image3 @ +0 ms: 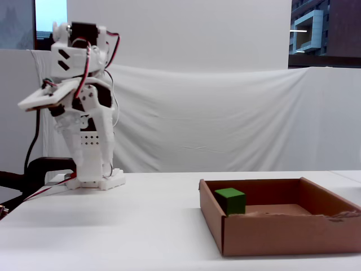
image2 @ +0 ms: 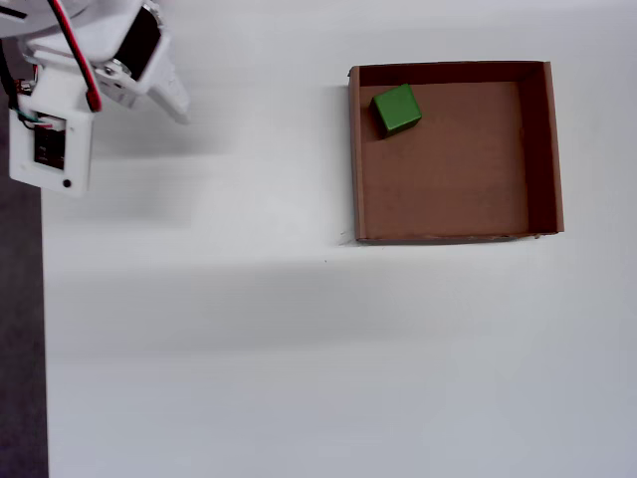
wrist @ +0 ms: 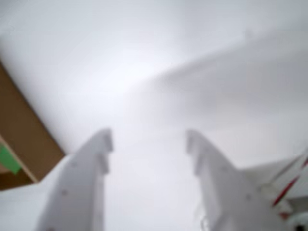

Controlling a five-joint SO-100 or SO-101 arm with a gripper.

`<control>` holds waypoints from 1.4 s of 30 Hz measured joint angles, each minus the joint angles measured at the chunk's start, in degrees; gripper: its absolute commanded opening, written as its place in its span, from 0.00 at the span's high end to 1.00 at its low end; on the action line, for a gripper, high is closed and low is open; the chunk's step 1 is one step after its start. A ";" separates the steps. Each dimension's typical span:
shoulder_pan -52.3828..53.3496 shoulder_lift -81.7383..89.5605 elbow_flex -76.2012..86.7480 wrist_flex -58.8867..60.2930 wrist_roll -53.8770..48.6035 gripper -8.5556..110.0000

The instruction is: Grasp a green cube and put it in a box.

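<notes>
The green cube lies inside the brown cardboard box, in the corner that is upper left in the overhead view. The fixed view shows the cube resting on the box floor behind the box's front wall. In the blurred wrist view my gripper is open and empty, its two white fingers wide apart above the bare white table. A corner of the box and a sliver of the cube show at the left edge. The arm is folded back over its base, far from the box.
The white table spreads between the arm and the box. A white cloth backdrop hangs behind the table. The table's dark left edge shows in the overhead view. Red wires run along the arm.
</notes>
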 measured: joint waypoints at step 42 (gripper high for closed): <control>17.49 47.11 38.94 1.49 0.00 0.75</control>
